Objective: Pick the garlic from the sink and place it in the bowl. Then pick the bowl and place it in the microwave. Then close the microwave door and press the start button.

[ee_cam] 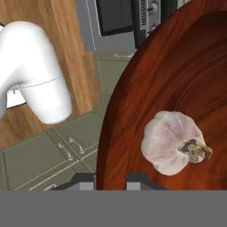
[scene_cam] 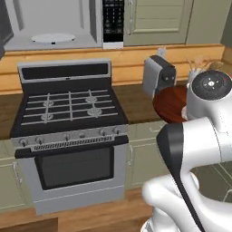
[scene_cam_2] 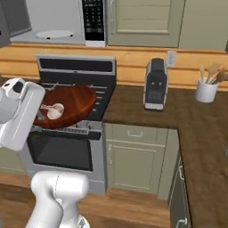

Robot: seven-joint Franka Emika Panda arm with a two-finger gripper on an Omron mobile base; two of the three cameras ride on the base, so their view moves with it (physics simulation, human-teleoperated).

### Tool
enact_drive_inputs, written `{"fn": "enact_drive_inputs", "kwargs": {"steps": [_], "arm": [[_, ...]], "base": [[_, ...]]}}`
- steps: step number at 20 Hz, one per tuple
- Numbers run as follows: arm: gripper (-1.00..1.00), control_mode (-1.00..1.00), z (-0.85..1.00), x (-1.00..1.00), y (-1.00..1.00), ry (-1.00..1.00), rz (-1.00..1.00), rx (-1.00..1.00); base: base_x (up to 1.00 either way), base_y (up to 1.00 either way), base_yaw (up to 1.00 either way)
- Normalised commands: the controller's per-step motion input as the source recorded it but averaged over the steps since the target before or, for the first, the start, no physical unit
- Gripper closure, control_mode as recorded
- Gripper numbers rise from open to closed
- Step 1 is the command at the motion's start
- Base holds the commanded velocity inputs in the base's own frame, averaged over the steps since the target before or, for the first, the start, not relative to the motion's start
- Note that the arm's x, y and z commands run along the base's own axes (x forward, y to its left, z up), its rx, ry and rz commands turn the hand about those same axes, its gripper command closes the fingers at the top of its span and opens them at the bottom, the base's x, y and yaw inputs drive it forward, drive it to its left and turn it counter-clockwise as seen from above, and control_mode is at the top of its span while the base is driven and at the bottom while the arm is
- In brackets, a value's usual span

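Note:
The glossy reddish-brown bowl [scene_cam_2: 75,103] hangs in the air above the stove's right front corner, well above counter height, also seen at the arm's side as the bowl [scene_cam: 170,103]. The whitish garlic [ee_cam: 170,142] lies inside the bowl [ee_cam: 177,66], near its rim; the same garlic [scene_cam_2: 54,110] shows beside my wrist. My gripper [ee_cam: 111,181] is shut on the bowl's rim, a fingertip on each side of the edge. The microwave [scene_cam: 50,20] stands open above the stove, its white turntable [scene_cam: 53,38] bare and its black keypad [scene_cam: 113,20] at the right. The sink is out of view.
A gas stove [scene_cam: 68,108] with an oven sits under the microwave. On the dark counter [scene_cam_2: 200,133] to its right stand a grey and black coffee machine [scene_cam_2: 155,84] and a white utensil holder [scene_cam_2: 205,91]. Pale green cabinets [scene_cam_2: 138,156] run below.

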Motion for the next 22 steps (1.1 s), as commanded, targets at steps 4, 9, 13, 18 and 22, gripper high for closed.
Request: {"fn": "enact_drive_inputs", "kwargs": {"steps": [4, 9, 13, 18, 22], "arm": [[1.00, 1.00, 0.00, 0.00, 0.00, 0.00, 0.00, 0.00], [1.00, 1.00, 0.00, 0.00, 0.00, 0.00, 0.00, 0.00], [1.00, 1.00, 0.00, 0.00, 0.00, 0.00, 0.00, 0.00], [1.00, 1.00, 0.00, 0.00, 0.00, 0.00, 0.00, 0.00], [1.00, 1.00, 0.00, 0.00, 0.00, 0.00, 0.00, 0.00]], "base": [[0.86, 0.72, -0.07], [0.32, 0.80, 0.00], [0.26, 0.49, 0.00], [0.35, 0.09, 0.00], [0.41, 0.00, 0.00]]}}
